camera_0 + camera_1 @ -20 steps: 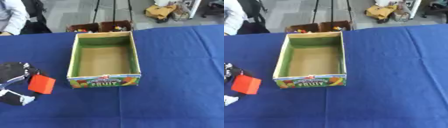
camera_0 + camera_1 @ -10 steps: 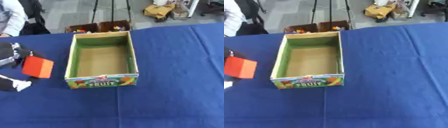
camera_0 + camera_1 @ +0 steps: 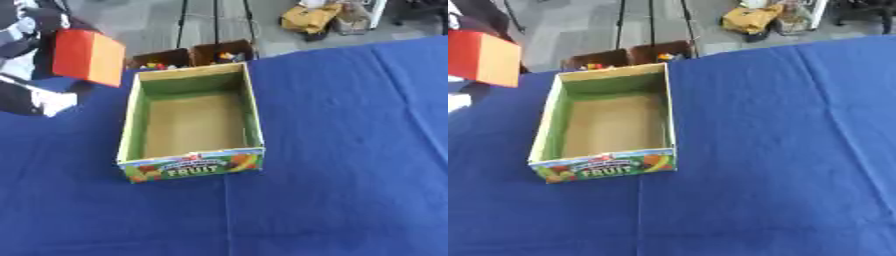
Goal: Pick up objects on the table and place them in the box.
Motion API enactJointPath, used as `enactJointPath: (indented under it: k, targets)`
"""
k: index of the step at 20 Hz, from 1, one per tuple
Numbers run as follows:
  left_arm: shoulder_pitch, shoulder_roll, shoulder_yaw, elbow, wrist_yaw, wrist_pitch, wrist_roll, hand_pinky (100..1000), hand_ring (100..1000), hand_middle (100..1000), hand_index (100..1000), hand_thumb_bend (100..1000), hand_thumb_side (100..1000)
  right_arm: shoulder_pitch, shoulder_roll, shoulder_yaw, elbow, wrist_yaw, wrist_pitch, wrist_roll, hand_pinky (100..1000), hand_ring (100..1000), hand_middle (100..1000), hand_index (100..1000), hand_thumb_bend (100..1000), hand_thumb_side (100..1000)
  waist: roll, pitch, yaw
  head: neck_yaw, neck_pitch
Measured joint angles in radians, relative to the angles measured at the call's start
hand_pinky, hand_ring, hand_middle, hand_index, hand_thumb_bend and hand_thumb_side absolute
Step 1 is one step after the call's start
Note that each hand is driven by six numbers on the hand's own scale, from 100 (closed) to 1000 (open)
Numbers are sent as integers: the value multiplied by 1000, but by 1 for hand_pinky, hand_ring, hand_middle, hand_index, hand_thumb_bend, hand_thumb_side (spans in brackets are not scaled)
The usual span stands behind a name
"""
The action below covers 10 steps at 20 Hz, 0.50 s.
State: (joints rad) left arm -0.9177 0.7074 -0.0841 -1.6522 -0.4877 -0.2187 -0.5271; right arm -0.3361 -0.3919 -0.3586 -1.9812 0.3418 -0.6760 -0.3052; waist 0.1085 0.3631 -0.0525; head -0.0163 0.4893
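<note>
Even, bright overhead light, with no hard glare on the blue surface [image 3: 780, 150]. Both views are soft overall. The box [image 3: 192, 120] casts only a faint shadow on its right side, and its inner walls are slightly darker than its floor. The red block [image 3: 87, 56] and the robot hand [image 3: 31, 60] at the surface's far left edge are smeared by motion blur. Beyond the far edge the floor looks pale and washed out

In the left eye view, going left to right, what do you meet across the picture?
Left hand at the left edge → red-orange block it holds up in the air → open FRUIT box, nothing inside → bare blue tablecloth out to the right edge.
</note>
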Motion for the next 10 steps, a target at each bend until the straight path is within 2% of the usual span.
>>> enactJointPath:
  k: [4, 5, 6, 10]
  targets:
    - [-57, -56, -16, 112, -17, -8, 9, 100, 293, 344, 494, 100, 263, -15, -3, 13, 0, -13, -7, 14, 682, 698, 429, 636, 370, 922, 8, 0, -26, 28, -12]
    - [-69, -70, -20, 142, -25, -14, 12, 100, 292, 343, 494, 100, 196, -20, -5, 16, 0, -18, -10, 18, 682, 698, 429, 636, 366, 923, 11, 2, -32, 34, -16]
    - [-80, -85, -24, 172, -35, -20, 16, 100, 292, 343, 494, 100, 262, -25, -7, 20, 0, -22, -12, 22, 682, 698, 429, 636, 370, 922, 14, 6, -39, 39, -20]
    - [-104, -140, -44, 287, -87, -58, 33, 100, 295, 347, 495, 100, 252, -43, -9, 33, 0, -36, -21, 39, 683, 699, 428, 636, 370, 916, 25, 17, -62, 57, -34]
